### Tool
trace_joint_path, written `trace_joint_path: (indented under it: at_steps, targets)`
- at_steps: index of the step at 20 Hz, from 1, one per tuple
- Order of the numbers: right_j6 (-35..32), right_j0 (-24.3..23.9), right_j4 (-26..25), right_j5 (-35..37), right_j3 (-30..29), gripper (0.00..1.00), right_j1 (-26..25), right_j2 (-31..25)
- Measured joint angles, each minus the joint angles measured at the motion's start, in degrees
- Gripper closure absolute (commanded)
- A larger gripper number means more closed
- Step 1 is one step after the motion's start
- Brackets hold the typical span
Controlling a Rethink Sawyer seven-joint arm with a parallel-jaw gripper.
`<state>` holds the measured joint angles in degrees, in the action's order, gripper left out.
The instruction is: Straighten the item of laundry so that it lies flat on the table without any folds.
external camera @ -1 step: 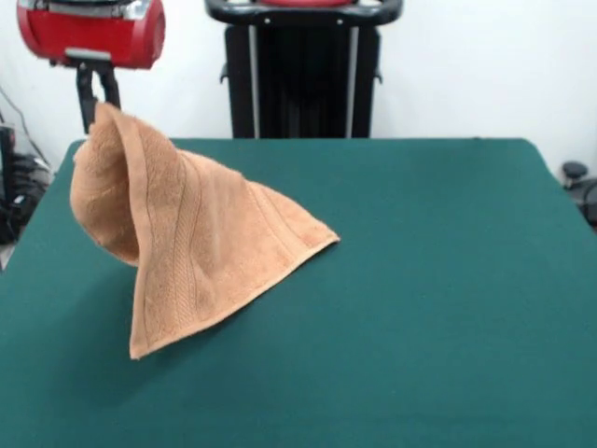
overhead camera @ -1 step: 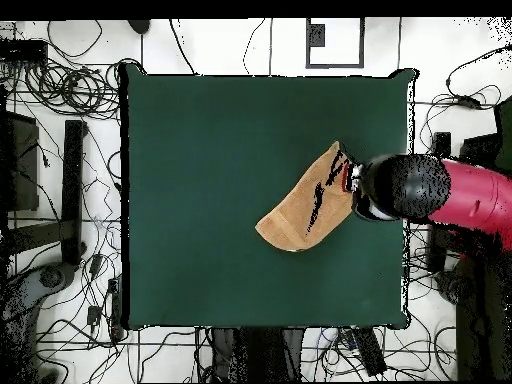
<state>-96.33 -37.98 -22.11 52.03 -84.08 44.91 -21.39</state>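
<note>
Your towel (external camera @ -1 step: 187, 243) is not lying flat: one corner is hoisted high, and the cloth hangs from that peak like a tent, fanning down toward the table (external camera @ -1 step: 429, 280). Its lower hem and two lower corners hang over the green cloth, one pointing toward the table's middle and one toward the near edge in the front view. Under the peak, the cloth on the side away from the table's middle curls round into a hollow pouch, so part of the towel is doubled over itself. The woven bands run down the sloping face, which shows the cloth is stretched along that line by its own weight.

It hangs this way because the end effector (external camera @ -1 step: 97, 97) grips the top corner: in the front view the dark fingers come down to meet the peak, pinched on the cloth, below the red arm (external camera @ -1 step: 93, 33). From overhead, the towel (overhead camera @ -1 step: 303, 208) reads as a narrow leaf shape with the arm's head (overhead camera @ -1 step: 400, 187) right beside its edge, near that side of the table (overhead camera @ -1 step: 200, 150).

In my judgement, the lift serves to let gravity open the folds. Once lowered to the table, the hem can anchor the towel, so you would want to draw the held corner away from it, low and taut, before letting go; dropping straight down would likely collapse the pouch into a fresh fold.
</note>
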Motion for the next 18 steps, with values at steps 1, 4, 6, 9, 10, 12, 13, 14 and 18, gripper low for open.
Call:
trace_joint_path:
  at_steps: [1, 4, 6, 9, 10, 12, 13, 14, 18]
  targets:
    - [0.0, -0.13, -0.02, 0.12, 0.39, 1.0, -0.36, -0.27]
    - [0.0, -0.53, -0.17, 0.66, 2.03, 1.0, -1.82, -1.19]
    - [0.0, -0.62, -0.23, 0.89, 2.79, 1.0, -2.41, -1.5]
    - [0.0, -0.73, -0.37, 1.0, 4.23, 1.0, -3.78, -2.26]
    - [0.0, -0.76, -0.4, 1.0, 4.41, 1.0, -3.97, -2.43]
    - [0.01, -0.8, -0.76, 1.23, 5.48, 1.0, -4.8, -3.36]
    - [0.01, -0.78, -0.94, 1.39, 5.87, 1.0, -5.01, -3.58]
    - [0.01, -0.76, -1.11, 1.52, 6.22, 1.0, -5.19, -3.73]
    - [0.75, -0.76, -2.71, 3.05, 9.16, 1.0, -6.62, -4.75]
